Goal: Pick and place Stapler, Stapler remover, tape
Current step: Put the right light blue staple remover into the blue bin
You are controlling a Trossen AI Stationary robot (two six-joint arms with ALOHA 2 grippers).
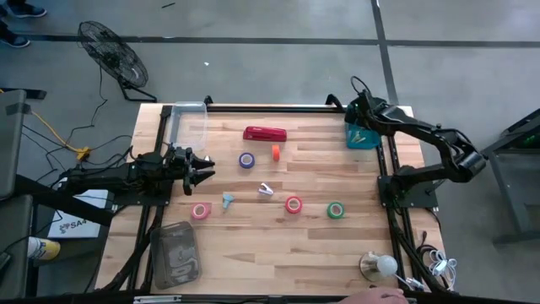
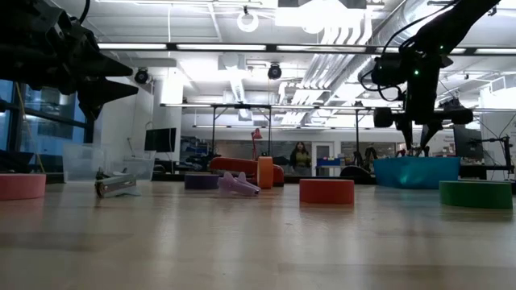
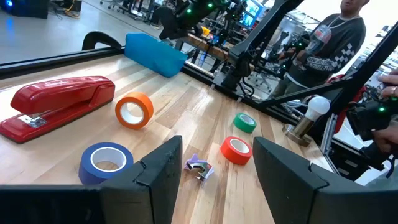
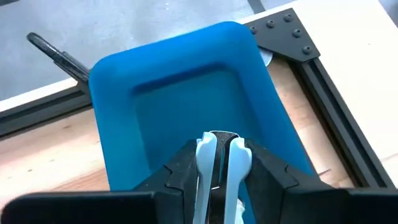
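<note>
Over the table's left side, left gripper (image 1: 205, 168) hovering with jaws apart and nothing between them, pink tape roll (image 1: 200, 211) just below it. Across the middle, from left to right: purple tape roll (image 1: 246, 160), red stapler (image 1: 265, 133) at the far edge, orange roll (image 1: 275, 152), pale staple remover (image 1: 266, 191), red roll (image 1: 293, 204), green roll (image 1: 336, 210). At far right, right gripper (image 4: 215, 163) over the blue tray (image 4: 186, 87), clamped on a light-blue staple remover (image 4: 219, 155)
</note>
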